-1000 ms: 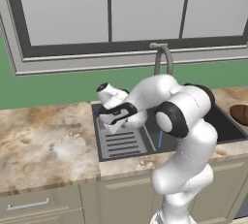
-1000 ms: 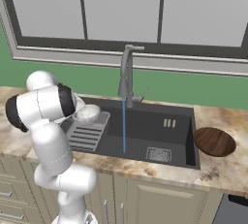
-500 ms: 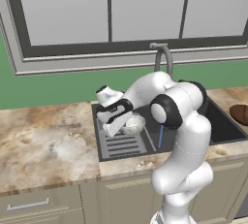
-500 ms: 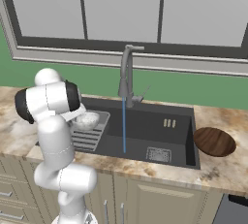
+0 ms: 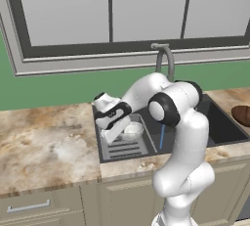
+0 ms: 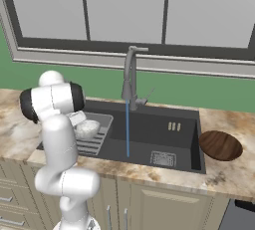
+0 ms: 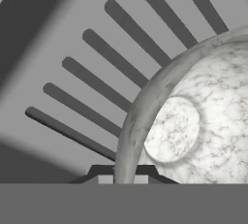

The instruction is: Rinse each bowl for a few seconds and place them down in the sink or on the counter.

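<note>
My gripper [image 5: 118, 133] is shut on the rim of the speckled grey-white bowl [image 5: 133, 131], low over the grey slotted tray [image 5: 125, 149] in the left part of the dark sink [image 5: 217, 128]. In the hand view the bowl's rim passes between my fingertips [image 7: 122, 177], with the bowl [image 7: 193, 121] upright and open side up over the tray's slots [image 7: 97, 48]. The dark reddish-brown bowl [image 6: 220, 145] rests on the counter [image 6: 231, 170] right of the sink. The speckled bowl [image 6: 88, 128] also shows beside my arm in the right base view.
The grey gooseneck faucet [image 6: 130, 77] stands behind the basin, and a thin blue stream of water [image 6: 127, 129] falls from it into the sink's middle, right of the tray. The marbled counter [image 5: 44, 146] stretches to the left of the sink. A window runs along the wall behind.
The arm has carried the speckled bowl down and left, away from the water stream, to just over the slotted tray. The grip stays the same.
</note>
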You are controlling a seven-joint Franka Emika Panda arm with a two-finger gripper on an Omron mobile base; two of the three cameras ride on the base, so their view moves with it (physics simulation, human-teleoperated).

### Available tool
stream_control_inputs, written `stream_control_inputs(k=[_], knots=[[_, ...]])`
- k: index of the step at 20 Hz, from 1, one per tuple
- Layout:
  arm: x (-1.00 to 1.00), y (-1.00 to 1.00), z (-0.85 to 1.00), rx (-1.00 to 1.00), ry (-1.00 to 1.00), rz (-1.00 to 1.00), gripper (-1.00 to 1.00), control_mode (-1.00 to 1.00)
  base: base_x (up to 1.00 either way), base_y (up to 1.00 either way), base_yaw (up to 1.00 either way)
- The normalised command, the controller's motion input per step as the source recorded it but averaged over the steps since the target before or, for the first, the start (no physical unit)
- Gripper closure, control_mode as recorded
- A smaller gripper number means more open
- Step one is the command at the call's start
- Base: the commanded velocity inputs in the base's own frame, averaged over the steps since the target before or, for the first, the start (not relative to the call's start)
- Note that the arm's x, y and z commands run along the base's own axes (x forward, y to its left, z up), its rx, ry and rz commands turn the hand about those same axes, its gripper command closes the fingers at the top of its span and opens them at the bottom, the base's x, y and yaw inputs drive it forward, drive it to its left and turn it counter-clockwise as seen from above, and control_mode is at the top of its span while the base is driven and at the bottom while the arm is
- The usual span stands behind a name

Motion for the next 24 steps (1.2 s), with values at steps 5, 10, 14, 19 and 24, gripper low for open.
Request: stream_control_inputs(k=[5, 10, 14, 19, 24], knots=[[-0.04, 0.0, -0.23, 0.0, 0.0, 0.0, 1.0, -1.0, 0.0, 0.0, 0.0], [0.12, 0.0, -0.14, 0.01, 0.0, 0.0, 1.0, -1.0, 0.0, 0.0, 0.0], [0.22, 0.0, -0.24, 0.0, 0.0, 0.0, 1.0, -1.0, 0.0, 0.0, 0.0], [0.31, 0.0, -0.21, 0.0, 0.02, 0.0, 1.0, -1.0, 0.0, 0.0, 0.0], [0.44, 0.04, -0.17, 0.0, 0.08, 0.0, 1.0, -1.0, 0.0, 0.0, 0.0]])
